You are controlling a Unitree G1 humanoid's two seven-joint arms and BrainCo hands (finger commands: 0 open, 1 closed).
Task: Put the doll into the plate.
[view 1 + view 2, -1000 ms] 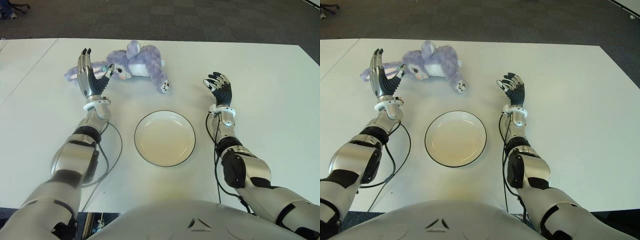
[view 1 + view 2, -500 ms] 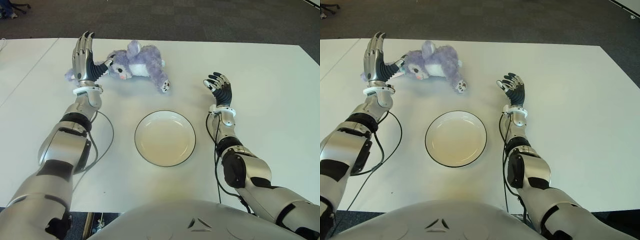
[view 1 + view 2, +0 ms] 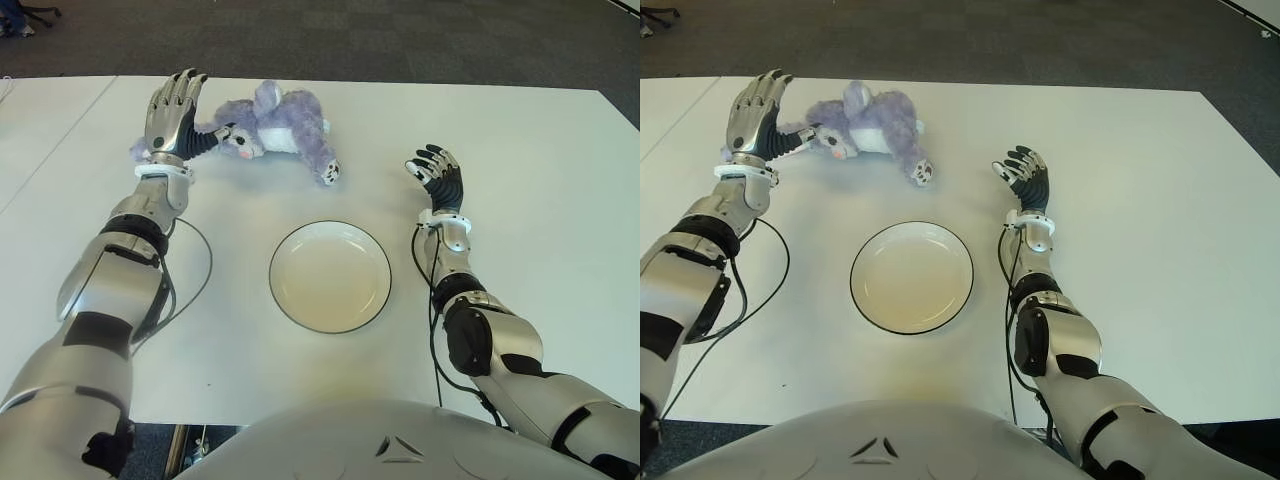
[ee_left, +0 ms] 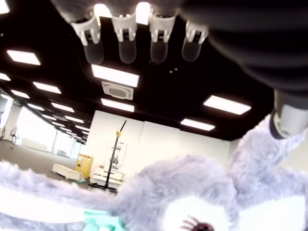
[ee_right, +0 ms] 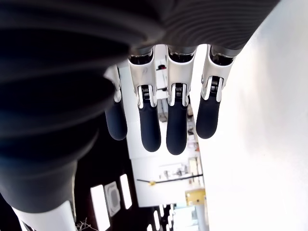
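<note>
I have the left hand raised at the far left of the white desk, fingers spread and grasping nothing, thumb reaching toward the head of the purple doll; whether it touches, I cannot tell. The doll lies on its side on the desk, well beyond the empty plate. Right of the plate, the right hand is held up, fingers loosely curled, released.

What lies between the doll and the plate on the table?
Nothing: in both eye views only bare table separates the doll from the plate.
</note>
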